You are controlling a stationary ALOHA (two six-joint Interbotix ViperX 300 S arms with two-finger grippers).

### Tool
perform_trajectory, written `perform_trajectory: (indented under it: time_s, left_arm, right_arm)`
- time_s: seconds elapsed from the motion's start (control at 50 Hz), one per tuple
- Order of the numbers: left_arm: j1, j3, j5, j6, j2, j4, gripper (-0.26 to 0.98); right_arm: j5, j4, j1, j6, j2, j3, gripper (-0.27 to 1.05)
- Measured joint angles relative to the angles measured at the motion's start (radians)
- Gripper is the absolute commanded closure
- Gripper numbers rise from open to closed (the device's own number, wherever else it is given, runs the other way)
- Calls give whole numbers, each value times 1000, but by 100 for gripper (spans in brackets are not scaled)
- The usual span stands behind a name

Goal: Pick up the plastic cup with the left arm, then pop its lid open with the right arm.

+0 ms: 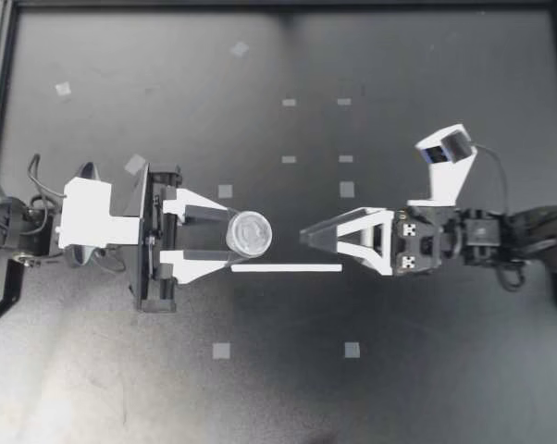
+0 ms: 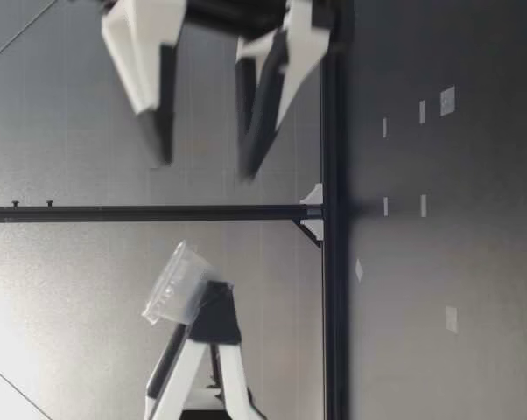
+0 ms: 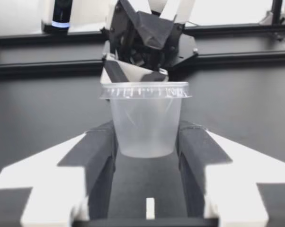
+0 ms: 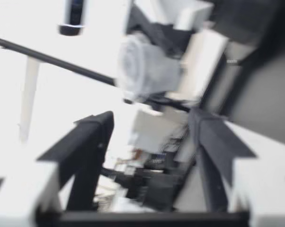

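Two fingers of the left tool (image 1: pixel 228 239) clamp the small clear plastic cup (image 1: pixel 250 233), lifted above the black desk (image 1: pixel 427 388). Facing it, the right tool (image 1: pixel 303 236) hangs spread wide, not touching. It looks like a mid-air hold; any grasp from the right would need lining up on the rim.

Our top camera hangs above the matte black table (image 1: pixel 260 388) and looks straight down, far enough off to take in both arms. Our low camera sits at table height and looks across the surface from nearby. Each wrist camera looks along its own fingers at close range. All four views share the small clear plastic cup (image 1: pixel 250 233) between the fingers of our white-and-black left gripper (image 1: pixel 230 239), and our white-and-black right gripper (image 1: pixel 303 236) facing it.
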Motion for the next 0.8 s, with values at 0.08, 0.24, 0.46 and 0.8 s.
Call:
perform_trajectory:
  time_s: [0.08,0.24,0.46,0.8]
  left_arm:
    - [0,0,-2,0,0,-2,62]
    - [0,2,-2,2,0,-2,62]
    - [0,3,-2,3,0,-3,62]
    - [0,8,-3,2,3,-3,62]
  right_arm:
    - [-32,-25,0,20,35,-37,13]
    - [-32,-32,0,21,48,-64,13]
    - [-17,-40,0,23,69,-94,13]
    - [-91,-118,-49,-43,-5,-130,14]
